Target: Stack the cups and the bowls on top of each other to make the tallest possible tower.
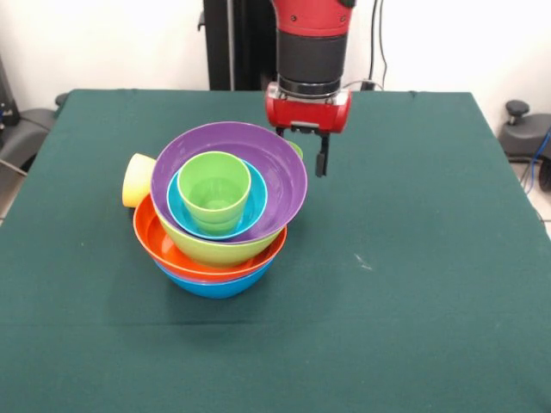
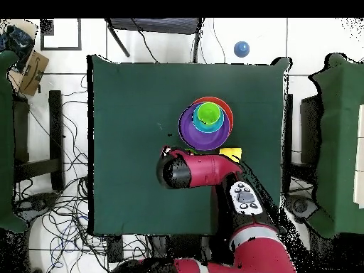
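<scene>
Green worktop (image 1: 413, 327), bare at the near edge. The tower (image 1: 219, 215) stands left of centre. Blue bowl (image 1: 215, 286) at the base, touching the cloth; orange bowl (image 1: 172, 249) nested in it; lime green bowl (image 1: 211, 249) in that. All sit rim-up, under the small pieces, likely for a steady footing.

Purple bowl (image 1: 275, 172) rides on top, tilted toward the camera, its far rim raised. It holds the small cyan bowl (image 1: 185, 211), and the light green cup (image 1: 215, 194) stands upright inside that.

Pale yellow cup (image 1: 136, 179) lies on its side on the table, behind the stack to the left.

Farther back, the end effector (image 1: 301, 151) hangs just behind the purple rim. One dark finger (image 1: 321, 159) shows; the other is partly hidden by the bowl, and the two are apart.
</scene>
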Action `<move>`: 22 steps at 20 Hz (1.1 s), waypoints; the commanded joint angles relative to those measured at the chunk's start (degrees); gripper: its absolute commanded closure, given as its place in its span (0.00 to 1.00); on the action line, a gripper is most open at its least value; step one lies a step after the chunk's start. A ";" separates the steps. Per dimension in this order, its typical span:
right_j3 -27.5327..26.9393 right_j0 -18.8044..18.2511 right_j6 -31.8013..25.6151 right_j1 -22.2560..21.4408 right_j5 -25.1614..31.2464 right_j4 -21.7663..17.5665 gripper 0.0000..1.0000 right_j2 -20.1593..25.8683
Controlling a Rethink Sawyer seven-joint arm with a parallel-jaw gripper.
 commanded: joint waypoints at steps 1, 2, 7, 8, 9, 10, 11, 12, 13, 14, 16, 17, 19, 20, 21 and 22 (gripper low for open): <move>-3.35 -2.49 3.62 1.37 -1.13 0.23 0.00 2.57; -3.04 -2.97 3.32 1.12 -0.86 0.11 0.00 2.84; -1.94 -3.14 3.13 0.89 -1.74 -1.17 0.00 2.17; -1.82 -3.16 3.35 0.95 -2.08 -1.22 0.00 1.99; -2.02 -3.07 3.23 0.98 -2.04 -1.36 0.00 1.92; -2.13 -2.90 2.98 0.77 -1.94 -1.62 0.00 1.79; -1.84 -2.91 3.25 0.59 -2.10 -1.42 0.00 1.92; -1.37 -2.87 3.63 0.38 -2.35 -1.26 0.00 1.93; -0.82 -2.91 3.92 0.13 -2.44 -1.08 0.00 2.02; -0.30 -2.66 4.37 -0.16 -2.63 -0.92 0.00 1.85; 0.70 -2.23 5.14 -0.91 -2.75 -0.57 0.00 1.55; 1.24 -1.98 5.56 -1.28 -2.82 -0.38 0.00 1.40; 2.43 -1.29 6.49 -2.07 -3.15 -0.12 0.00 0.86; 2.86 -1.02 6.85 -2.38 -3.21 0.02 0.00 0.65; 3.11 -0.86 7.06 -2.59 -3.18 0.16 0.00 0.52; 3.35 -0.69 7.28 -2.80 -3.16 0.30 0.00 0.39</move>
